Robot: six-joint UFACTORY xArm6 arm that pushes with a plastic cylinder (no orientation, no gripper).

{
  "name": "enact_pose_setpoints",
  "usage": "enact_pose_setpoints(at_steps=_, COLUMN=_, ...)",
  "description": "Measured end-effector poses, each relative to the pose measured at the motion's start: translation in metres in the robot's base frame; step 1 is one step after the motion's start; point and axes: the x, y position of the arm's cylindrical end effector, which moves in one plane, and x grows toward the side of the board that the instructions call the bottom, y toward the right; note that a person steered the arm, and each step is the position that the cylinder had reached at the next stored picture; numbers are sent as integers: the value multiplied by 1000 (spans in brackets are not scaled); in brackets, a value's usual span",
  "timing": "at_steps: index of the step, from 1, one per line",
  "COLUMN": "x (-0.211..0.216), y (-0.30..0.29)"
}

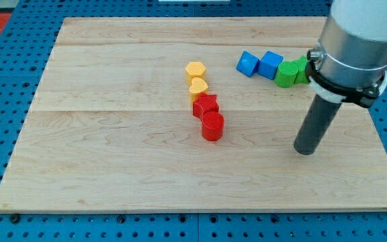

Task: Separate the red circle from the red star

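Resting right of red circle [212, 126] — my tip [305, 151].

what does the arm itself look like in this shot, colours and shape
Only the arm's end shows, at the view's right. Its upper part is a wide, smooth, light grey cylinder. Below it sits a black ring-shaped collar with a pale edge. From the collar a straight dark grey to black round rod runs down to my tip. No cables or markings are visible.
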Motion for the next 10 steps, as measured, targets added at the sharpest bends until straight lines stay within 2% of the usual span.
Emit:
enact_pose_setpoints(at_steps=3, x=-13, y=11)
enact_pose_setpoints(at_steps=4, x=-13, y=-6)
enact_pose_setpoints(at_steps=6, x=-4, y=-81)
enact_pose_setpoints(at_steps=8, x=-4, y=-87)
enact_pose_setpoints(at_steps=9, x=-25, y=-87)
enact_pose_setpoints(at_steps=10, x=-36, y=-131)
